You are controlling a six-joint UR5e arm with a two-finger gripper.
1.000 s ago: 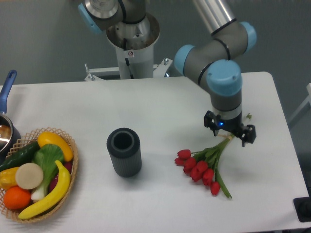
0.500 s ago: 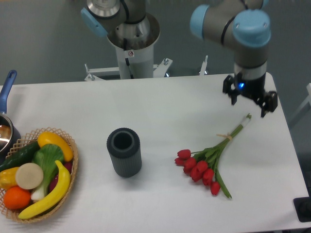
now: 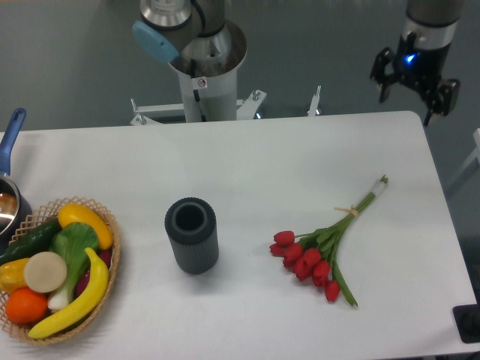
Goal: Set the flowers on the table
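— Red buds, green stems: where do the flowers lie?

— Flat on the white table, toward its right side. The buds bunch at the lower left of the bundle, and the stems run up and to the right, tied by a pale band partway along. One stem or leaf sticks out below the buds toward the near edge.

— And the gripper?

— High at the upper right, above the table's far right corner and well apart from the flowers. Its two dark fingers hang down spread apart with nothing between them. A small blue light shows on the wrist above them.

— What else is on the table?

— A dark grey ribbed cup stands upright, its mouth open, left of the flowers and apart from them. At the left edge sits a woven basket holding a banana, a yellow pepper, an orange, a cucumber and leafy greens. Just beyond it, cut off by the frame, is a pot with a blue handle.

— Behind the table?

— The arm's pale base column.
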